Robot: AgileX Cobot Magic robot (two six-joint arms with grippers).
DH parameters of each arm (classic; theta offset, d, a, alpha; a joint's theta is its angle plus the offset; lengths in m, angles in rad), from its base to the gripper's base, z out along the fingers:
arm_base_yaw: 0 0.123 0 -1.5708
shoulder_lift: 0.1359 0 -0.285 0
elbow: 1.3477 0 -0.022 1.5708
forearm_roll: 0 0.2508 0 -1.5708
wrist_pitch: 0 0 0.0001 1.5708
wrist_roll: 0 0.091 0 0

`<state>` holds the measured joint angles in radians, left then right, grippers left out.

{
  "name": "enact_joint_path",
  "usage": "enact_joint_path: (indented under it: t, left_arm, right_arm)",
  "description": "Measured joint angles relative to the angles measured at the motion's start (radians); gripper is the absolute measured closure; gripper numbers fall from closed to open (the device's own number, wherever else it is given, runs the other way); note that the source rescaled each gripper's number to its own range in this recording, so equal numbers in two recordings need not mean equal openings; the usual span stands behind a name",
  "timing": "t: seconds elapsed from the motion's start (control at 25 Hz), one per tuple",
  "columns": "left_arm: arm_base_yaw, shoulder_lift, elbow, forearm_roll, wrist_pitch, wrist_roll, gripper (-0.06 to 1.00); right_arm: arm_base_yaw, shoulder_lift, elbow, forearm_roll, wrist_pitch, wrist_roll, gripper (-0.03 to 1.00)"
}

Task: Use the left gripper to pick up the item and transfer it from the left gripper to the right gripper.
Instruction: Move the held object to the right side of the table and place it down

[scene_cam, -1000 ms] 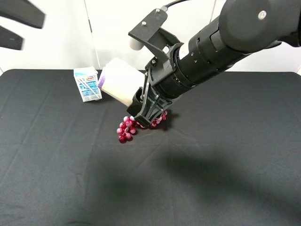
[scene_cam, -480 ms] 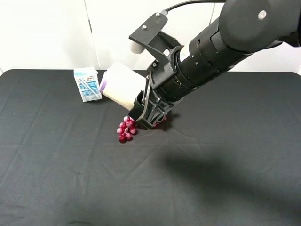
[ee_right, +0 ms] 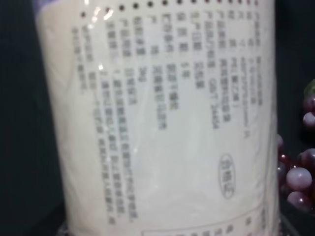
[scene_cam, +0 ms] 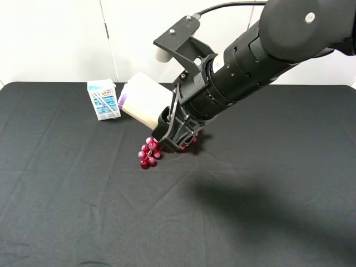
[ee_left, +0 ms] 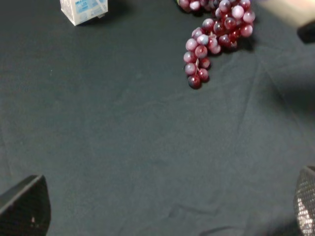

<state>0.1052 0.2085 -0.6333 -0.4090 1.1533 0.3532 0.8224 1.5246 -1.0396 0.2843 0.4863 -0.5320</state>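
A drink carton [scene_cam: 103, 99] is stood on the table [scene_cam: 67, 189] toward its rear left. Just to its right, a cylinder container [scene_cam: 143, 103] is held tilted in the jaws of the right gripper [scene_cam: 173, 136]. A grape bunch [scene_cam: 149, 154] is laid before the container, partly beneath the gripper.

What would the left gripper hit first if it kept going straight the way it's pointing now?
Most likely the bare black cloth: the left gripper points down at open fabric, with the grape bunch and drink carton lying beyond that spot. Depth is hard to judge.
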Motion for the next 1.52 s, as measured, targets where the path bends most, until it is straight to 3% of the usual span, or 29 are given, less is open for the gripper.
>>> enact_joint_path:
  t: [0.2, 0.36, 0.52, 0.64, 0.96, 1.28, 1.52]
  left_arm:
    - [0.000, -0.176, 0.052, 0.024, 0.011, 0.000, -0.02]
    - [0.000, -0.213, 0.075, 0.139, 0.011, -0.029, -0.02]
    - [0.000, -0.216, 0.099, 0.270, 0.011, -0.135, -0.02]
    - [0.000, -0.217, 0.099, 0.322, 0.011, -0.201, -0.02]
    - [0.000, -0.217, 0.137, 0.337, -0.078, -0.227, -0.02]
    - [0.000, -0.217, 0.137, 0.336, -0.087, -0.230, -0.02]
    - [0.000, -0.217, 0.137, 0.336, -0.087, -0.230, -0.02]
  right_arm:
    - [0.000, 0.000, 0.000, 0.000, 0.003, 0.011, 0.88]
    - [0.000, 0.000, 0.000, 0.000, 0.003, 0.032, 0.88]
    - [0.000, 0.000, 0.000, 0.000, 0.008, 0.042, 0.88]
    - [0.000, 0.000, 0.000, 0.000, 0.010, 0.055, 0.88]
    - [0.000, 0.000, 0.000, 0.000, 0.011, 0.062, 0.88]
    - [0.000, 0.000, 0.000, 0.000, 0.011, 0.067, 0.88]
    - [0.000, 0.000, 0.000, -0.005, 0.014, 0.132, 0.88]
